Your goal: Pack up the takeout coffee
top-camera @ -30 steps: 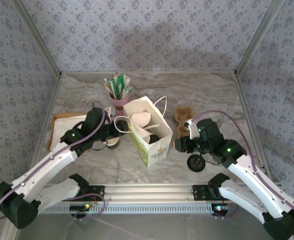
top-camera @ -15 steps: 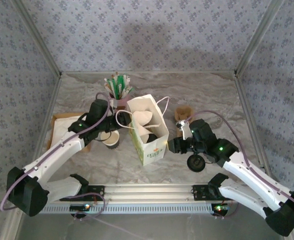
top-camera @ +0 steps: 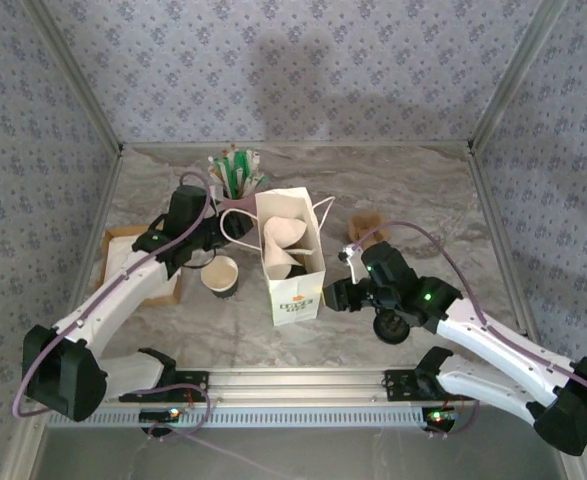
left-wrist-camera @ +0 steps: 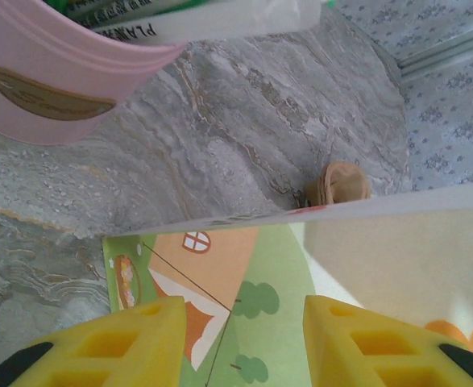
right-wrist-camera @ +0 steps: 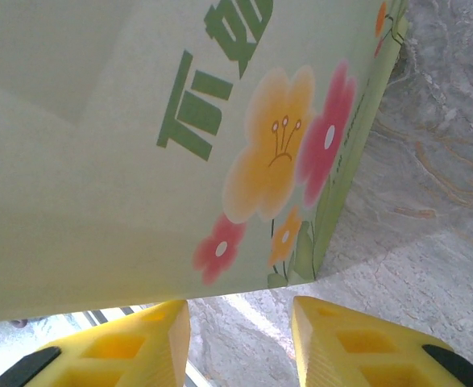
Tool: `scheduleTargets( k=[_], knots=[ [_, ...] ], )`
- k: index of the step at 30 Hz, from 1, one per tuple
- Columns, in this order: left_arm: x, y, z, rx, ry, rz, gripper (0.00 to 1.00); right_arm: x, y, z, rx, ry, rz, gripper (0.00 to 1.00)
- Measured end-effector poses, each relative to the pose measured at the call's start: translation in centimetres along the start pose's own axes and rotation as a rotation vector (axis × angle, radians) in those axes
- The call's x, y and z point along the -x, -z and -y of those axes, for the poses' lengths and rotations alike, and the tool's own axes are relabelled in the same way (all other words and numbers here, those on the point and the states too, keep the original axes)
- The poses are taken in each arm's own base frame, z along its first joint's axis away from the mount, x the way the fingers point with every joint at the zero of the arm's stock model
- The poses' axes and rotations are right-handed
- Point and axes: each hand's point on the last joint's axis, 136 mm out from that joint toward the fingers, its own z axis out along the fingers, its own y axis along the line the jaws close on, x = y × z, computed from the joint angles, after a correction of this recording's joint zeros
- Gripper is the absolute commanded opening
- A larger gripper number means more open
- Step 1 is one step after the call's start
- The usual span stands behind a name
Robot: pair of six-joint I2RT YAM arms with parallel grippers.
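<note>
A: Two arms around one white bag (top-camera: 291, 288). Which step is this?

B: Turning the bag to face square to the front, I'd judge. It stands upright mid-table, mouth up. The left gripper (left-wrist-camera: 242, 306) has its fingers spread against the bag's left side, clamping nothing. The right gripper (right-wrist-camera: 240, 306), likewise spread and empty, sits beside the bag's right side.

A: What's inside?

B: Cream folds and a dark shape low down; I cannot tell what. The pink cup (left-wrist-camera: 51, 72) behind holds green-and-white sticks (top-camera: 235, 170).

A: And the takeout coffee?

B: Not assembled, as far as I can see. An open cup (top-camera: 220, 276) stands left of the bag and a loose black lid (top-camera: 391, 326) lies to its right. The next move calls for lidding the cup, then lifting it over the rim.
</note>
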Motion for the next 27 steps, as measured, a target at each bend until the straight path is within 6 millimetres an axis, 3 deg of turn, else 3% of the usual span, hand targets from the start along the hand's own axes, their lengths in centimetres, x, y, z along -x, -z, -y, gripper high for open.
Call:
scheduleTargets(
  k=[8, 21, 24, 27],
  knots=[
    [0.1, 1.7, 0.4, -0.011, -0.012, 0.019, 0.54, 0.3, 0.7, 0.7, -0.051, -0.002, 0.027, 0.51],
    [-0.2, 9.3, 1.6, -0.021, -0.069, 0.118, 0.79, 2.7, 6.2, -0.6, -0.078, 0.044, 0.136, 0.72],
    [-0.2, 11.2, 1.9, -0.024, -0.086, 0.152, 0.84, 3.5, 7.9, -1.0, -0.079, 0.061, 0.177, 0.83],
    [-0.5, 13.1, 1.9, -0.028, -0.105, 0.185, 0.91, 4.3, 9.7, -1.7, -0.070, 0.082, 0.235, 1.00]
  ],
)
